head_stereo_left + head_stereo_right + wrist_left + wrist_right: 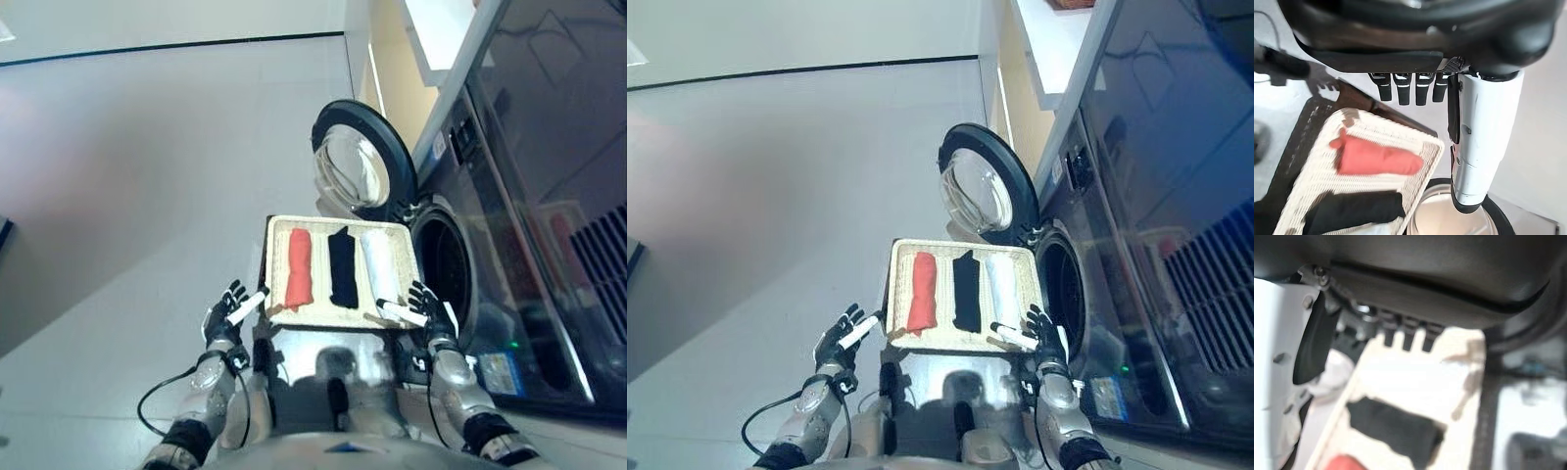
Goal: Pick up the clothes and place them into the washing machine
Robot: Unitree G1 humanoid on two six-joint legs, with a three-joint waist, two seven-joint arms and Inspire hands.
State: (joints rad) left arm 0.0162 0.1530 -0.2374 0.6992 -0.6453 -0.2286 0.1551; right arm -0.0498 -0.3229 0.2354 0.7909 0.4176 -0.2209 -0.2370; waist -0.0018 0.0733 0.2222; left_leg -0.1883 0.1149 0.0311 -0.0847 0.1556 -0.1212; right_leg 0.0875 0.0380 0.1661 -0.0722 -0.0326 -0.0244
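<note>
The left hand [226, 311] is held out flat, just beside the near left corner of the tray [275, 235]. Its fingers [1406, 88] are straight and spread, and nothing is held in it. Its white thumb cover [1484, 142] is pointed toward the tray. The right hand [428, 305] is held the same way at the near right corner of the tray, with straight fingers [1408, 335] and nothing gripped. Its white thumb is laid close to the tray's near edge; whether the tray is touched cannot be told.

The tray is a pale woven one, and it is seen in front of the robot, between the two hands. Three rolled clothes are laid in it side by side, each in a long strip. The red roll [299, 267] is found on the left. The black roll [342, 267] is found in the middle. The white roll [377, 264] is found on the right, nearest the washing machine [509, 225]. The rolls are kept a little apart from each other.

The washing machine is stood to the right of the tray. Its round door [361, 162] is swung wide open, past the far edge of the tray. The dark drum opening [443, 262] is seen just to the right of the tray, near the right hand. A pale grey floor [147, 176] is spread out on the left.
</note>
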